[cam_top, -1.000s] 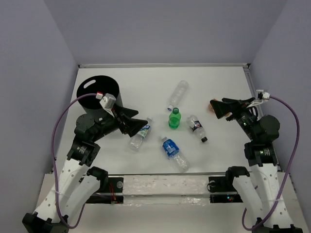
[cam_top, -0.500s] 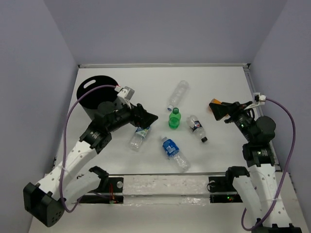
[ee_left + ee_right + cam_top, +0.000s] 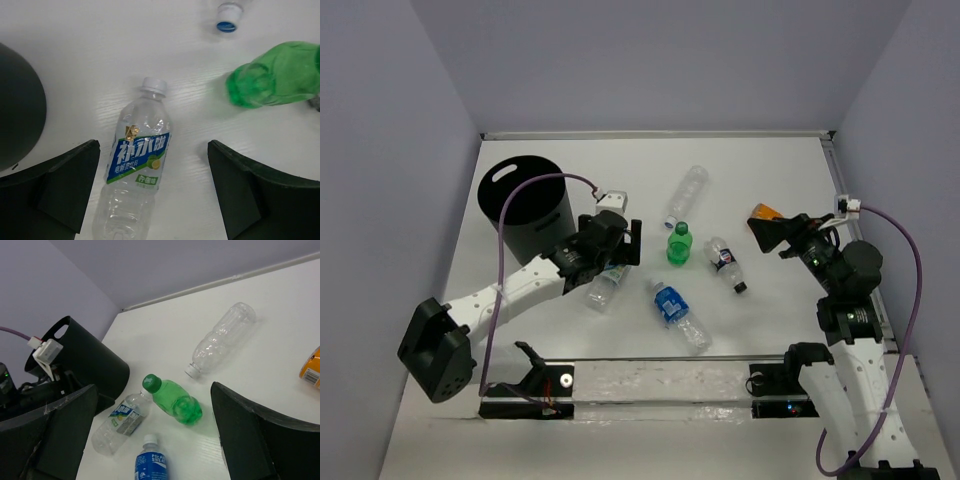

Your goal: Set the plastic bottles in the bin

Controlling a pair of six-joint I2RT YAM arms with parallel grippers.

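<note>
The black bin [image 3: 525, 205] stands at the back left. My left gripper [image 3: 617, 250] is open and hovers over a clear bottle with a blue-green label [image 3: 603, 285]; in the left wrist view that bottle [image 3: 137, 165] lies between the two fingers [image 3: 70, 185]. The green bottle [image 3: 678, 243], the plain clear bottle [image 3: 686, 192], the dark-labelled bottle [image 3: 725, 262] and the blue-labelled bottle [image 3: 678, 312] lie mid-table. My right gripper [image 3: 770, 232] is open and empty, raised over the orange bottle [image 3: 760, 211], which shows at the edge of the right wrist view [image 3: 312, 367].
The bin's wall [image 3: 17, 107] is close on the left of my left gripper. The green bottle [image 3: 275, 75] lies just to its right. Purple walls close the table at the back and sides. The arm-mount rail [image 3: 660, 380] runs along the near edge.
My left arm has lowered and turned its gripper and now points down over the blue-green labelled bottle. My right gripper has shifted slightly.
</note>
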